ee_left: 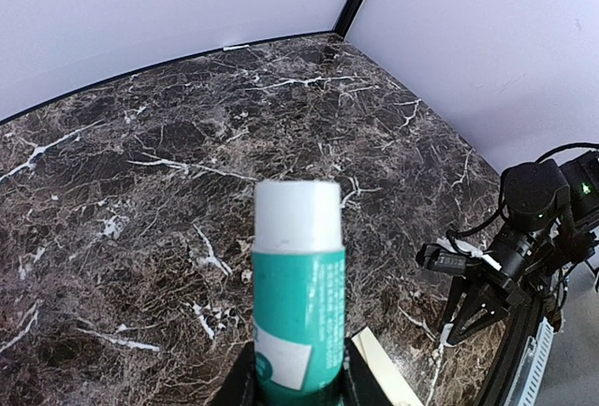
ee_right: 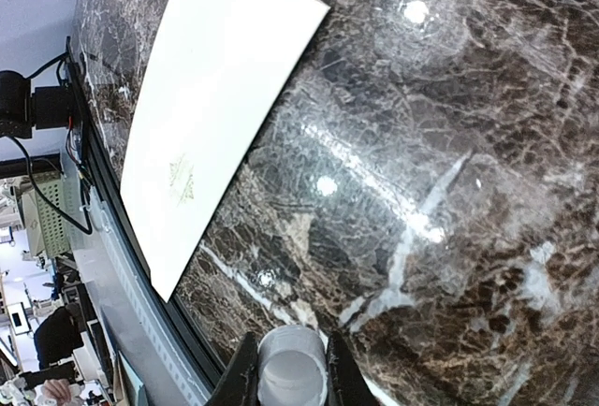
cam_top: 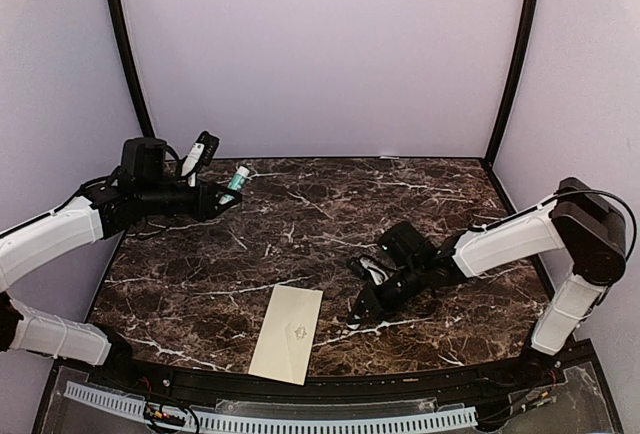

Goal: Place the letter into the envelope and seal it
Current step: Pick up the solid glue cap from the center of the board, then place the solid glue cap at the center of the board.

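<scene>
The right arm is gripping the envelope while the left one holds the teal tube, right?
Not quite: the envelope lies loose on the table, apart from the right gripper, as the top view shows. The left gripper does hold the teal tube.

**Surroundings of the marble table**
A dark brown table (cam_top: 400, 214) with white marble veining serves as the landmark. Pale lilac walls (cam_top: 320, 54) rise from its far and side edges. One black post (cam_top: 125, 49) stands at its far-left corner and a second post (cam_top: 515, 54) at its far-right corner. A teal glue stick (ee_left: 298, 303) with a white end is raised above its far-left part. A white cap (ee_right: 291, 373) is above its near half. A white slotted strip (cam_top: 300, 422) follows its near edge.
</scene>
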You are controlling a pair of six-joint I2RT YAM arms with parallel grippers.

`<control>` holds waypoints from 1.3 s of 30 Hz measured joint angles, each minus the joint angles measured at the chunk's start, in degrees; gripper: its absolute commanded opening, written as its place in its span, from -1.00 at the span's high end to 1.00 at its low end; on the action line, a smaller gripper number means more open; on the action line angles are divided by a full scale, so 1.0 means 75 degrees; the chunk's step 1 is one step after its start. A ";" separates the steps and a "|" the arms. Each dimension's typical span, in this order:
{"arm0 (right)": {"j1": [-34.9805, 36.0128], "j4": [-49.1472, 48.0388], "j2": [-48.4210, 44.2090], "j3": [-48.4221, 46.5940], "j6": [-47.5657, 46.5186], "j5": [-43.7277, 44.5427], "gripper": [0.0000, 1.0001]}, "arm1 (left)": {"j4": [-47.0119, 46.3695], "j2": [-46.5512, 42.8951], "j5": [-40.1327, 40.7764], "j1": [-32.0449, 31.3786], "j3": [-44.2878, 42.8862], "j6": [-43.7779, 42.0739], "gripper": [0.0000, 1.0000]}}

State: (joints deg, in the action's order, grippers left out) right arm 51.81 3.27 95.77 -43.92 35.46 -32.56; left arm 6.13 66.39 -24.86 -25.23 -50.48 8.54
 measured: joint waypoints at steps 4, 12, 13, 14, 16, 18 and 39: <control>0.0052 0.0009 0.0289 -0.0236 0.0026 -0.0003 0.53 | 0.0000 0.0000 -0.0032 0.0000 0.0000 0.0000 1.00; 0.0058 0.0265 0.0449 -0.0583 -0.0055 0.0294 0.30 | 0.0000 0.0000 -0.0117 0.0000 0.0000 0.0000 1.00; 0.0058 0.0323 0.0487 -0.0612 -0.0067 0.0344 0.30 | 0.0000 0.0000 -0.0125 0.0000 0.0000 0.0000 1.00; 0.0058 0.0382 0.0525 -0.0627 -0.0079 0.0388 0.29 | 0.0000 0.0003 -0.0137 0.0000 0.0000 0.0000 1.00; 0.0058 0.0475 0.0577 -0.0673 -0.0090 0.0431 0.29 | 0.0000 0.0003 -0.0143 0.0000 0.0000 0.0000 1.00; 0.0070 0.0542 0.0597 -0.0749 -0.0096 0.0527 0.25 | 0.0000 0.0003 -0.0146 0.0000 0.0000 0.0000 1.00; 0.0874 0.0962 0.0219 -0.0889 -0.0146 0.1848 0.49 | -0.0003 -0.0073 -0.0154 0.0000 0.0000 0.0000 1.00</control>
State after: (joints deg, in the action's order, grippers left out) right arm 58.37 10.48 97.41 -50.59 34.37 -18.70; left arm 6.11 65.84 -26.02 -25.23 -50.48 8.54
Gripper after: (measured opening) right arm 0.269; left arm 0.233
